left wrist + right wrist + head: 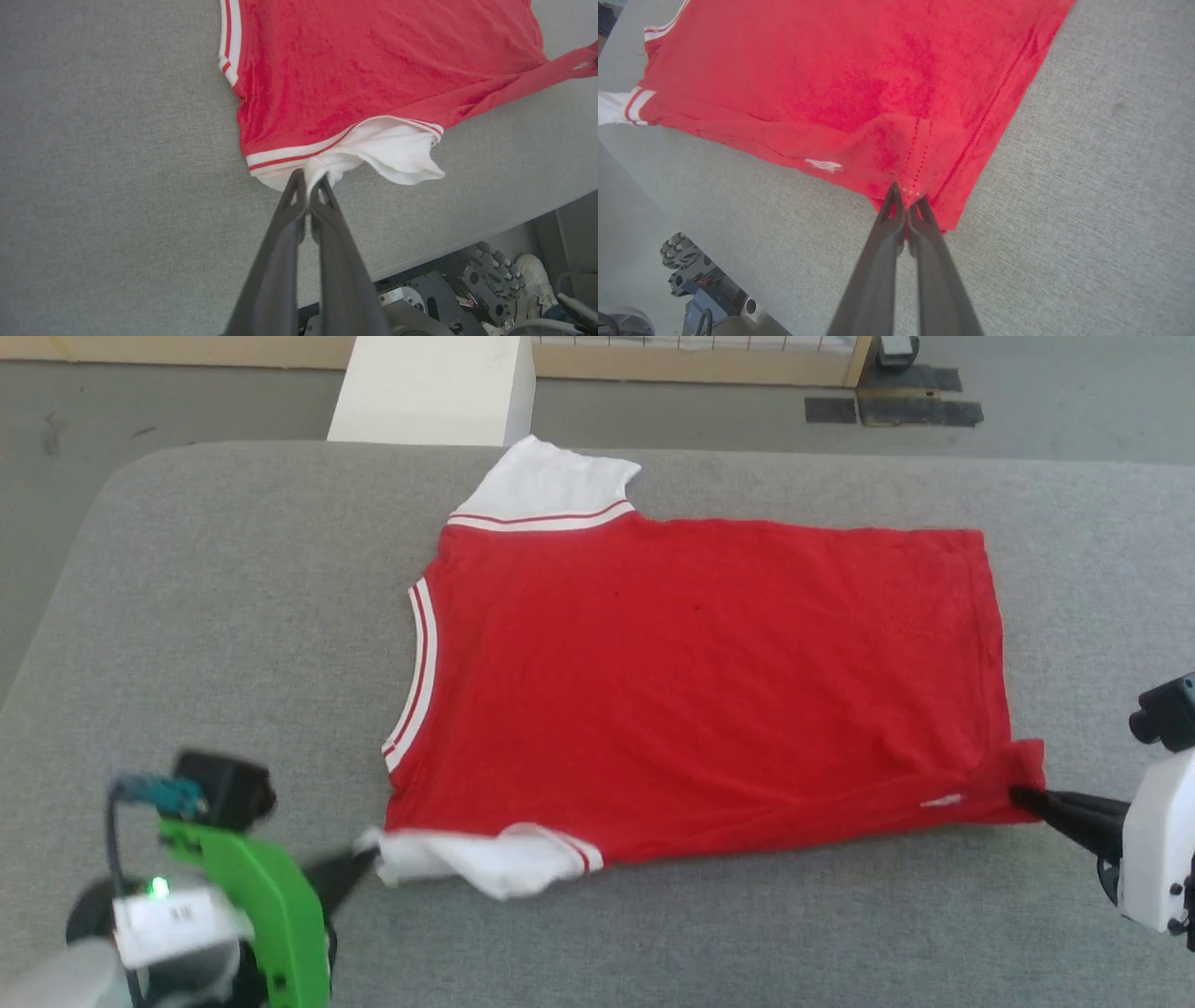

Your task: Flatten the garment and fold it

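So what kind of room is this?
Probably a robot lab or workshop, not a home. The red T-shirt lies on a grey cloth-covered table, the bare floor has black tape patches, and a wooden-framed barrier stands behind.

Red white-sleeved garment (691, 681) spread flat, sideways

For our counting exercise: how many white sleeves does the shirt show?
2. One sleeve lies flat on the far side; the other sleeve, bunched on the near side, is pinched by the left gripper.
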`<state>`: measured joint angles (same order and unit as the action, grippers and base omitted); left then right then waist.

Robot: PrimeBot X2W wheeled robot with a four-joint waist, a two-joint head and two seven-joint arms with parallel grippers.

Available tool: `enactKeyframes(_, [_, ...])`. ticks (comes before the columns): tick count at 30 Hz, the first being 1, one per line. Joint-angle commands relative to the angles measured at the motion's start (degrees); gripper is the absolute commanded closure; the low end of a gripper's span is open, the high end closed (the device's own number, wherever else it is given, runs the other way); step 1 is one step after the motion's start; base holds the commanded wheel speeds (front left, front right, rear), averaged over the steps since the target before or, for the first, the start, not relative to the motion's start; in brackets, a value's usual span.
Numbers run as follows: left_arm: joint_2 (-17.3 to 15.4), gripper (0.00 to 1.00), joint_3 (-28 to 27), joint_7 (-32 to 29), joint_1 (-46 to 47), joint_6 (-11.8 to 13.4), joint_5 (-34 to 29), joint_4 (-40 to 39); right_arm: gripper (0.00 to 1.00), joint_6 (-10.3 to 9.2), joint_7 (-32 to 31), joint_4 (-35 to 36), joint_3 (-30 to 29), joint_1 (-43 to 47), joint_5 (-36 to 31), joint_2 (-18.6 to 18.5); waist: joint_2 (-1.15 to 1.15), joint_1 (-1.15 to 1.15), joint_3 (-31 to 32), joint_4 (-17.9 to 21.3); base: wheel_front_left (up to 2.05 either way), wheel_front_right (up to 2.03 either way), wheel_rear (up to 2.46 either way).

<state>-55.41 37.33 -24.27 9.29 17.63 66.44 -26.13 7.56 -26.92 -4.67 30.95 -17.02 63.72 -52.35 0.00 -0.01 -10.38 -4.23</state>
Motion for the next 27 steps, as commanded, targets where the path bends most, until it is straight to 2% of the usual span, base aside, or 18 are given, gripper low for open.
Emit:
enactKeyframes(1, [1.1, 1.00, -1.2, 1.0, 2.6, -0.1, -0.6, 0.7, 1.00, -0.08, -0.2, 0.4, -1.2, 0.9, -0.5, 0.8, 0.00, 0.01, -0.9, 0.4, 0.00, 0.00, 0.00])
enactKeyframes(7, [5.1, 1.00, -3.9, 3.7, 10.3, -0.5, -2.6, 3.9, 1.00, -0.08, -1.9, 2.2, -6.0, 1.1, -3.7, 4.0, 0.00, 0.01, -2.8, 1.7, 0.00, 0.00, 0.00])
enactKeyframes(15, [9.3, 1.00, -2.8, 3.2, 18.9, -2.1, -5.8, 10.2, 1.00, -0.08, -4.7, 3.4, -10.3, -0.5, -10.0, 8.1, 0.00, 0.01, -6.0, 3.0, 0.00, 0.00, 0.00])
enactKeyframes(27, [12.1, 1.00, 2.0, 0.0, 28.0, -4.7, -12.1, 24.3, 1.00, -0.08, -9.7, 1.0, -12.9, -5.5, -18.2, 13.5, 0.00, 0.01, -10.8, 3.9, 0.00, 0.00, 0.00])
